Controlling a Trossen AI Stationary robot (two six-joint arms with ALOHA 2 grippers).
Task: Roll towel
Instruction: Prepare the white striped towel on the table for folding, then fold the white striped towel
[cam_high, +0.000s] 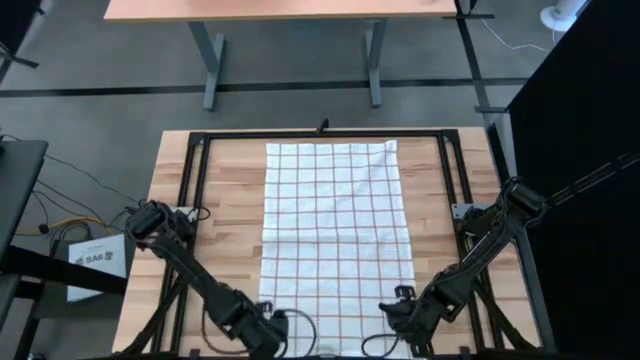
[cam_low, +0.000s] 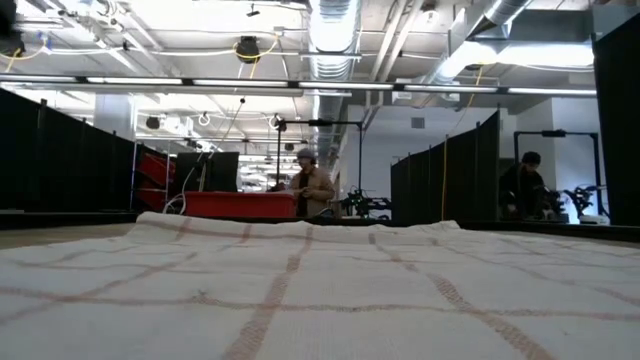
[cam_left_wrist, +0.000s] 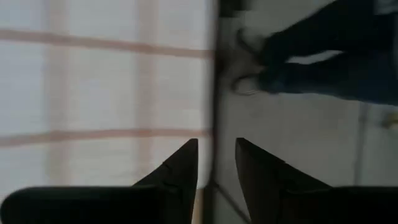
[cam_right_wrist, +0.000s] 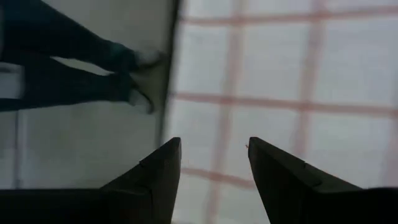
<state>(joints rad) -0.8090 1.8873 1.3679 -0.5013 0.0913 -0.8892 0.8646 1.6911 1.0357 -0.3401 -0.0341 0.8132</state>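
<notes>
The high view looked straight down on the whole table (cam_high: 170, 200). The low view sat at tabletop level, close over the towel (cam_low: 320, 290), facing the room behind. Each wrist view looked closely past its own fingers (cam_left_wrist: 180, 168) (cam_right_wrist: 280, 168) at the towel's edge. All four views shared the towel.

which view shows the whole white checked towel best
The high view: the thin white cloth towel with reddish-brown grid lines lies flat with nearly its whole outline visible. The low view sees only its surface edge-on; each wrist view shows a small patch near an edge.
</notes>
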